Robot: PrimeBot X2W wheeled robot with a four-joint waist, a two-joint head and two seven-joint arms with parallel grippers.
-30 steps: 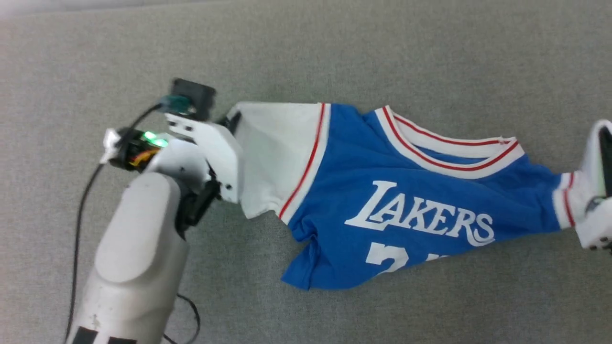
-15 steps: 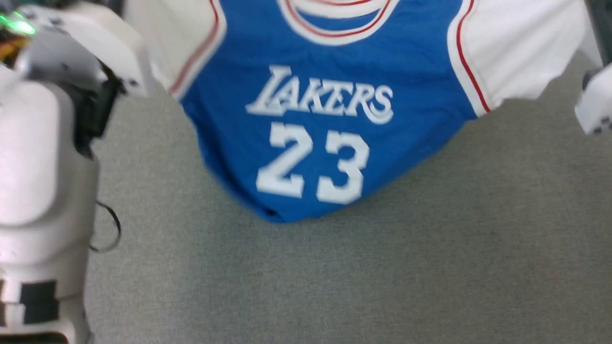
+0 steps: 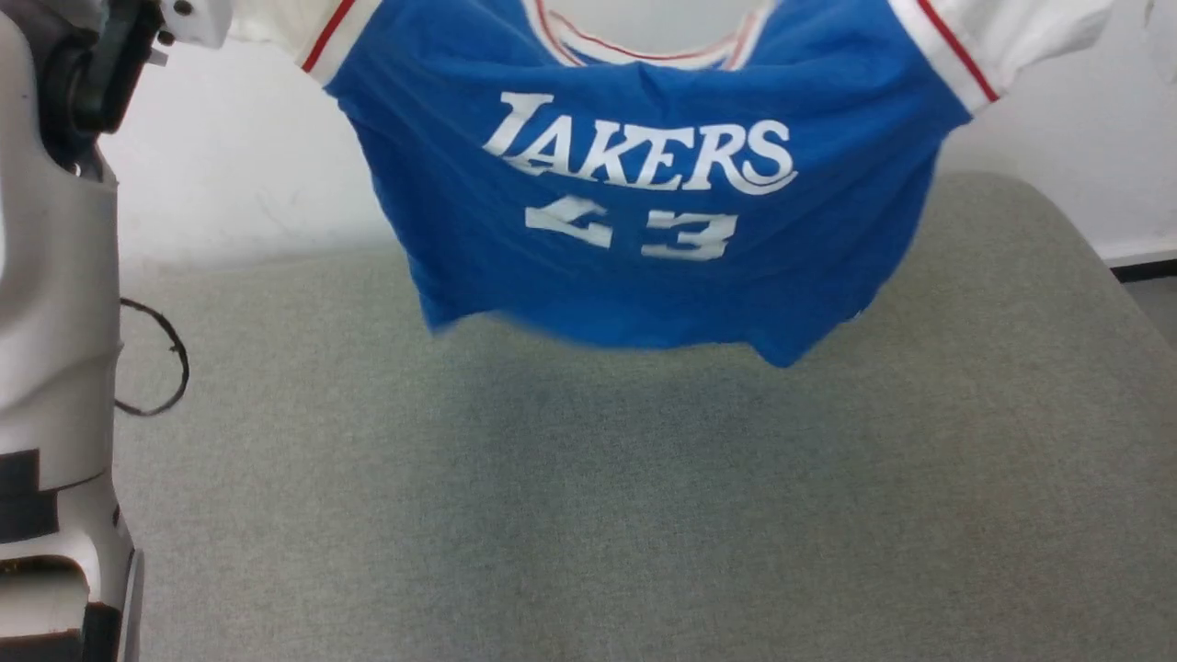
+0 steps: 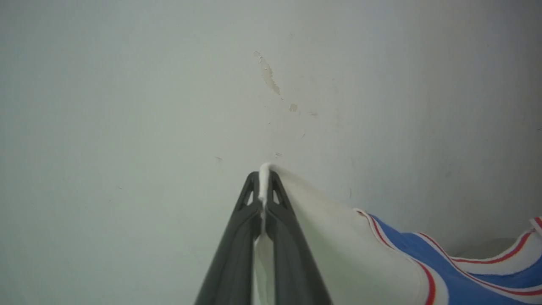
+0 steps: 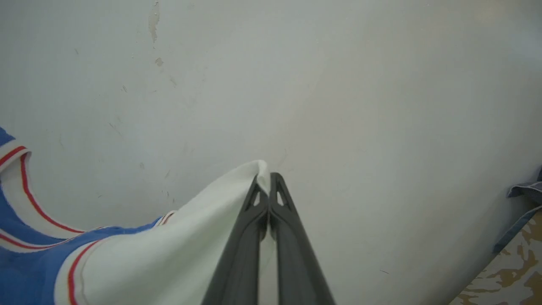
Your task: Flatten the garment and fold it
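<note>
Head view: garment [image 3: 644, 257] hangs above desk [image 3: 588, 515], lettering legible. Wrist views: left gripper [image 4: 264, 178] and right gripper [image 5: 266, 182] each pinch a white sleeve edge.

A grey-green felt-like surface [image 3: 588, 515] runs back to a pale wall [image 3: 230, 165] scarred with a chipped patch [image 4: 267, 77]. In the right wrist view's corner show a blue-grey cloth edge [image 5: 523, 203] and, possibly, camouflage-patterned fabric [image 5: 508, 271].

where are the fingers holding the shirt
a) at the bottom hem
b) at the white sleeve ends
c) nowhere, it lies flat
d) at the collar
B: the left fingers and the right fingers are each shut on a white sleeve end of the shirt, and its blue body hangs between them.
</note>
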